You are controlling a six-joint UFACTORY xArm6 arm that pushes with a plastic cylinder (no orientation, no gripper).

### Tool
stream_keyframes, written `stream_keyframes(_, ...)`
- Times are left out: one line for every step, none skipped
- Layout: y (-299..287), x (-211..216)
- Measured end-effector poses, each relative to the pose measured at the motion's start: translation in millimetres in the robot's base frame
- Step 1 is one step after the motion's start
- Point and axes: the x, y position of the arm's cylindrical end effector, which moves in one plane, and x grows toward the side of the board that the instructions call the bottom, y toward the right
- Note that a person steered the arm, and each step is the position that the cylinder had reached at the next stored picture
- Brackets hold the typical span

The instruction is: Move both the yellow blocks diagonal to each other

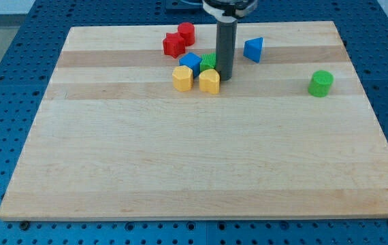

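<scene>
- Near the view's top centre of the wooden counter point(201, 156), my tip point(225, 77) stands just to the view's right of the yellow heart-shaped block point(209, 81), touching it or nearly so.
- No gripper is fitted — only a straight dark rod, holding nothing, so open or shut does not apply.
- The yellow hexagonal block point(182, 77) sits just to the view's left of the heart, the two almost level in a row, not diagonal.
- Crowding them from above: a blue block point(190, 61) and a green block point(208, 62), partly hidden by the rod.
- Two red blocks point(178, 41) lie farther toward the view's top; a blue triangular block point(253, 49) and a green cylinder point(320, 83) stand well apart on the view's right.
- Risk, as judged here — a push toward the view's left would likely slide the heart to just below the hexagon, barely shifting the hexagon and leaving them no longer level.
- An off-centre push could spin the heart or let it slip past the tip, and the green and blue neighbours may be dragged along.
</scene>
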Motion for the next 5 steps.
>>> stream_keyframes(-17.8, 11.1)
stream_keyframes(-30.0, 27.7)
stream_keyframes(-34.6, 34.8)
stream_keyframes(-34.6, 12.6)
stream_keyframes(-34.6, -12.1)
